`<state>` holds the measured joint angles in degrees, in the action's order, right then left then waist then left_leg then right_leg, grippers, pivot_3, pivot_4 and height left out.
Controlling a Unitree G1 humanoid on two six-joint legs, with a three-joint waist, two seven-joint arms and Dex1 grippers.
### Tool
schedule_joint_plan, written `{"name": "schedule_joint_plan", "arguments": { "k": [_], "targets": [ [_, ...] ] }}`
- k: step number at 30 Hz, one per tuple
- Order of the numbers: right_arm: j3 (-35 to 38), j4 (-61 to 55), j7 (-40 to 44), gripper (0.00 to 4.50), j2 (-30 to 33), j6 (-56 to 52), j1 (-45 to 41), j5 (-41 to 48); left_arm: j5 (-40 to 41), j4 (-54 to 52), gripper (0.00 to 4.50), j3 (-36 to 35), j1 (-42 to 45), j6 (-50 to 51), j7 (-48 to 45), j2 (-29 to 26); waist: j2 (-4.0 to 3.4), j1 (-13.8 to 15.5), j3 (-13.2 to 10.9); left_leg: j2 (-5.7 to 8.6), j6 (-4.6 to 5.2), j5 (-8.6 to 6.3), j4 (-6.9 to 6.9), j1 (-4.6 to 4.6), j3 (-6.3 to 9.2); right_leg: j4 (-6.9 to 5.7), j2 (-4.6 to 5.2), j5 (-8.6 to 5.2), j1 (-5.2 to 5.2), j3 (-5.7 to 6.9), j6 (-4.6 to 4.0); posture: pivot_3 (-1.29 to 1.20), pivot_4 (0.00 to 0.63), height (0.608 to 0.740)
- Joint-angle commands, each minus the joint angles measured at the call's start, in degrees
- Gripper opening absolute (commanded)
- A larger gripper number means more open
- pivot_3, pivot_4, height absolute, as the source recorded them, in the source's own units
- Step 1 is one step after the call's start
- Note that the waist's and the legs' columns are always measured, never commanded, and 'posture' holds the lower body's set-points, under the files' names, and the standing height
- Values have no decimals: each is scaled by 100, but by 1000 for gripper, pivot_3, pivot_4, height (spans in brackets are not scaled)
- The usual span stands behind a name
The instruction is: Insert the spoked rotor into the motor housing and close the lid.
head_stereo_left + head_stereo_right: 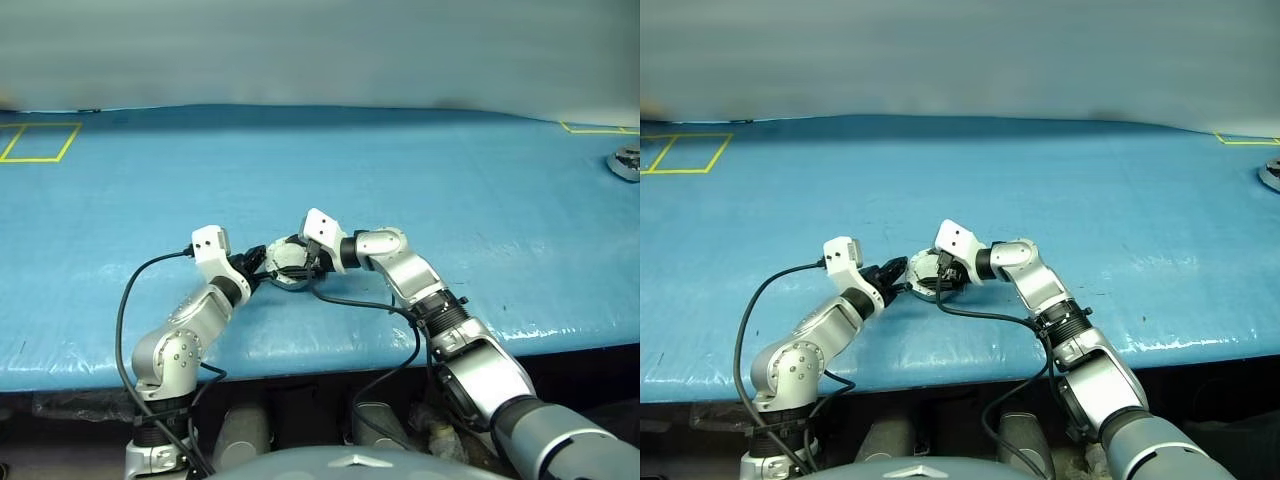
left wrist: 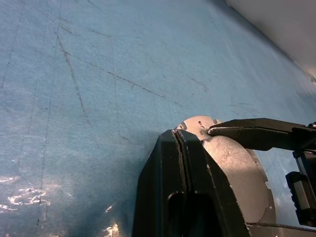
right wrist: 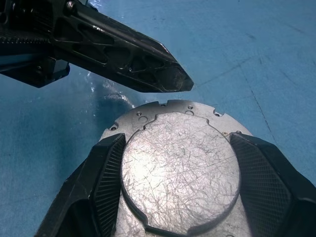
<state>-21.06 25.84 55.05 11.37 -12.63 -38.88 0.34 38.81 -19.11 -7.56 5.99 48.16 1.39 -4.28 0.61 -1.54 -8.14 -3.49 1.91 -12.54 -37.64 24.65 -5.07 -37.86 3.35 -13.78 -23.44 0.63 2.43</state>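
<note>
The motor housing (image 1: 288, 262) is a grey puck lying near the front middle of the blue table. Its lid (image 3: 180, 168) is down, showing a plain scratched face with a raised round centre. My right gripper (image 3: 182, 187) reaches in from the right, its fingers (image 3: 106, 182) pressed against opposite sides of the puck. My left gripper (image 3: 181, 83) is shut and empty, and its tip sits just off the puck's rim on the left. The left gripper (image 2: 178, 140) overlaps the grey disc (image 2: 237, 173) in the left wrist view. The spoked rotor is hidden.
A yellow taped rectangle (image 1: 40, 140) marks the far left of the blue table (image 1: 420, 180). A small grey round part (image 1: 625, 162) lies at the far right edge. Black cables (image 1: 125, 300) loop off both wrists near the front edge.
</note>
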Motion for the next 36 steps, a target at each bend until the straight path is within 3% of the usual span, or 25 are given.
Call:
{"name": "schedule_joint_plan", "arguments": {
  "k": [1, 10, 16, 17, 20, 21, 31, 36],
  "targets": [
    [-81, 127, -107, 3036, 48, -95, 94, -179, -25, -115, 0, 89, 110, 78, -67, -27, 0, 0, 0, 0, 0, 0, 0, 0, 0, 0, 0, 0, 0, 0, 0, 0, 150, 740],
    [-111, 28, -155, 3036, 43, -131, 199, -204, 22, -92, 0, 279, 111, 488, -138, -84, 0, 4, 0, 0, 0, 0, 3, -2, 1, 3, 0, 0, -2, 1, 0, 0, 150, 740],
    [-66, -185, -642, 3036, 45, -512, 305, -392, -56, -128, 0, 428, 90, 513, -211, -83, 1, 7, 1, 0, -1, -1, 3, -13, 4, 5, 4, 0, -6, 3, 0, 0, 150, 740],
    [-48, -283, -655, 3386, 63, -610, 346, -360, -64, -125, 0, 433, 93, 510, -227, -86, 1, 8, 1, 0, -1, 0, 3, -15, 4, 5, 8, 0, -6, 4, -1, 0, 150, 740],
    [-28, -839, -624, 4372, 204, -966, 587, -264, -102, -102, 0, 449, 118, 492, -289, -110, 2, 62, 2, 3, -7, -2, 3, -10, 6, 6, 18, 4, -6, 13, -6, 0, 150, 740],
    [-30, -1004, -651, 4466, 257, -1040, 657, -280, -114, -94, 0, 454, 124, 480, -308, -121, 2, 80, 2, 6, -21, -10, 3, -7, 7, 7, 23, 4, -8, 14, -6, 0, 150, 740],
    [425, -3177, -902, 4466, 721, -2216, 1588, 267, -269, -22, 0, 553, 210, 407, -552, -140, 3, 143, 2, 25, 8, -2, 34, 12, 14, 58, 68, 4, -10, 26, -8, 0, 150, 740],
    [933, -4338, -1025, 4466, 909, -2862, 2064, 827, -314, -8, 0, 596, 285, 421, -675, -184, 3, 178, 2, 31, 19, -2, 55, 40, 24, 95, 43, 5, -9, 38, -6, 0, 150, 740]
  ]
}}
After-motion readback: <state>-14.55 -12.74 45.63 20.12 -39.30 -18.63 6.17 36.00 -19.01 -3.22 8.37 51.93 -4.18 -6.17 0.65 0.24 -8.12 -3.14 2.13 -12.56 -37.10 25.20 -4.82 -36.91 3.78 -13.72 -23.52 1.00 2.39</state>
